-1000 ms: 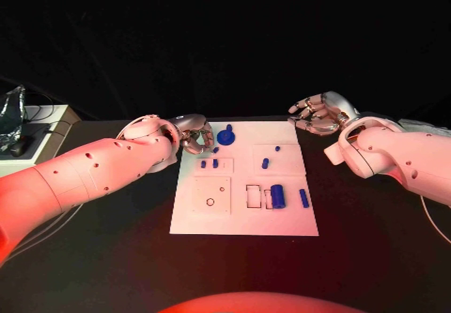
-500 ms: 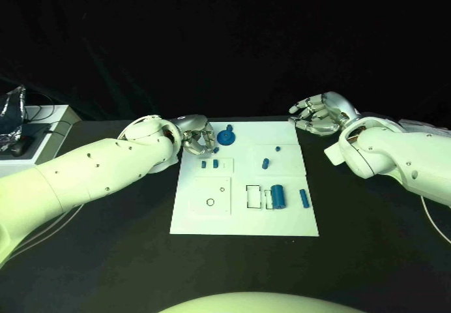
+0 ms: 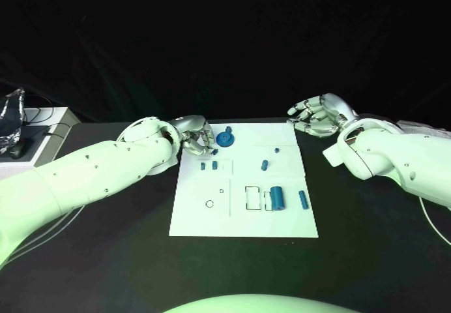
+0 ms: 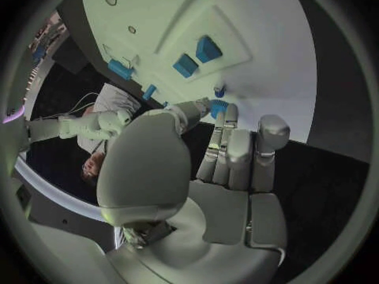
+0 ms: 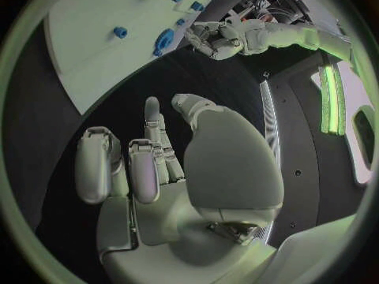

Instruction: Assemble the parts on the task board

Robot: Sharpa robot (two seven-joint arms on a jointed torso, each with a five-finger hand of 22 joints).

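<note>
The task board (image 3: 242, 222) lies mid-tabletop (image 3: 376, 248), with bare black surface open at its 6, 4 and 8 o'clock sides. The board's near strip is free of parts. At its 11 o'clock corner the left robot hand (image 3: 195, 138) crowds the edge, just beside the large blue part (image 3: 225, 137). The right robot hand (image 3: 318, 115) hovers off the 1 o'clock corner. A cylinder (image 3: 277, 197) and a slim peg (image 3: 302, 199) stand toward 3 o'clock; small pegs (image 3: 215, 166) cluster left of centre.
</note>
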